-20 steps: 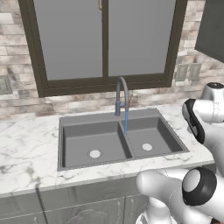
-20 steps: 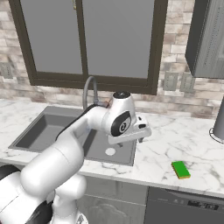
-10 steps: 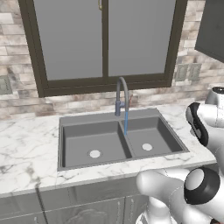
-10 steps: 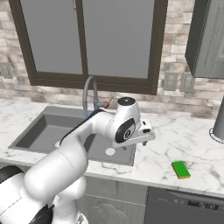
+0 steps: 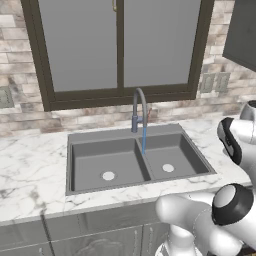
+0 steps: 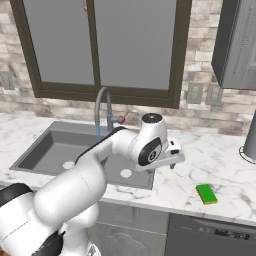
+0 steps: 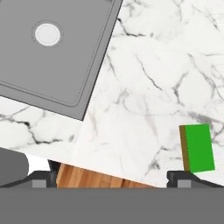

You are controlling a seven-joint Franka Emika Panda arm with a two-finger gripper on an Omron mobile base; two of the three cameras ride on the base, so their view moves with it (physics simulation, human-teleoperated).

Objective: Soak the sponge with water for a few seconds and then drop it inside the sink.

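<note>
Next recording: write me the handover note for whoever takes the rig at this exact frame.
Gripper: open, holding nothing, hovering over the marble counter right of the sink.
Sponge: lying flat on the counter near its front edge, apart from the sink; in the hand view it sits just off one fingertip, not between them.
Water: running from the faucet over the divider between the basins.
Done: tap is on.
Left: line up over the sponge, grasp it, hold it under the stream briefly, drop it into the sink.
</note>
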